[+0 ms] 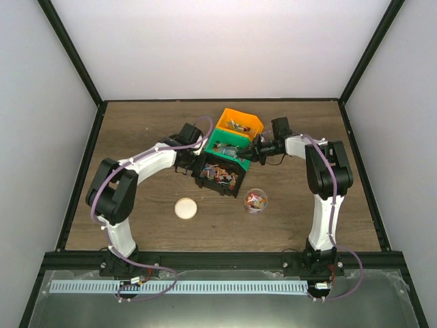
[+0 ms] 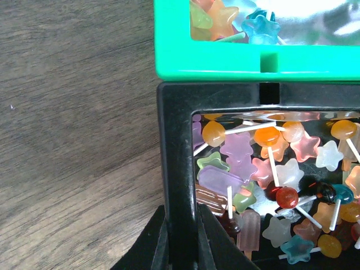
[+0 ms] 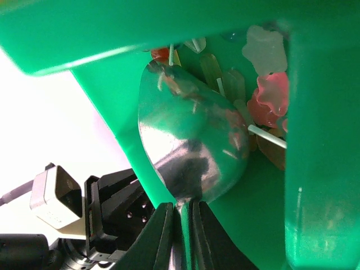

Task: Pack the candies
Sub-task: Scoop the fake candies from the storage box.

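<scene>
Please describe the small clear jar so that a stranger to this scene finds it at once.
On the wooden table, find the black bin full of candies. Just right of it in the top view stands the clear jar. Unlike the flat beige lid to its left, it is transparent and holds candies too.

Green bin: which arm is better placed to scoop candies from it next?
The right: the right hand holds the metal scoop, its bowl inside the green bin among the candies. The left hand grips the wall of the black bin.
</scene>
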Controlling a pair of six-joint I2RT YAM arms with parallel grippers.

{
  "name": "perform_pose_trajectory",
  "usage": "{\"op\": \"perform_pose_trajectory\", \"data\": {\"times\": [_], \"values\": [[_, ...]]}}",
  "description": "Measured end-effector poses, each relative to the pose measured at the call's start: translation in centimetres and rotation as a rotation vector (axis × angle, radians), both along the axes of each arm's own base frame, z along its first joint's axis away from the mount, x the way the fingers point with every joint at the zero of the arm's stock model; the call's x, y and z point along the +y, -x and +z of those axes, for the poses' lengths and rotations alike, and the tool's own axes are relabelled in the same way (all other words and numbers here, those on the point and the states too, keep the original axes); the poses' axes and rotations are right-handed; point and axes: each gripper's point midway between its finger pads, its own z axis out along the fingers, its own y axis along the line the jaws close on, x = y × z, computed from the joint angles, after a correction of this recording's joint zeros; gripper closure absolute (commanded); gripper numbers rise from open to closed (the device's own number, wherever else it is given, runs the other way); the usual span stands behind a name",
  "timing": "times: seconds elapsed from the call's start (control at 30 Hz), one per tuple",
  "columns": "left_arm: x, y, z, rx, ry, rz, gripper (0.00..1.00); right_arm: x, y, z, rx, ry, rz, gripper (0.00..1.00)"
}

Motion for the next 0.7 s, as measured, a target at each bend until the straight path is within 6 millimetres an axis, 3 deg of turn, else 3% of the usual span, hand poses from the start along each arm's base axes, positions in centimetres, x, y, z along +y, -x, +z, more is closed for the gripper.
{"op": "perform_pose_trajectory", "data": {"times": [0.7], "values": [[-0.3, -0.1, 0.2, 0.015, 0.045, -0.012, 0.96, -1.1, 0.6, -0.3, 0.007, -0.107, -0.040, 0.99]]}}
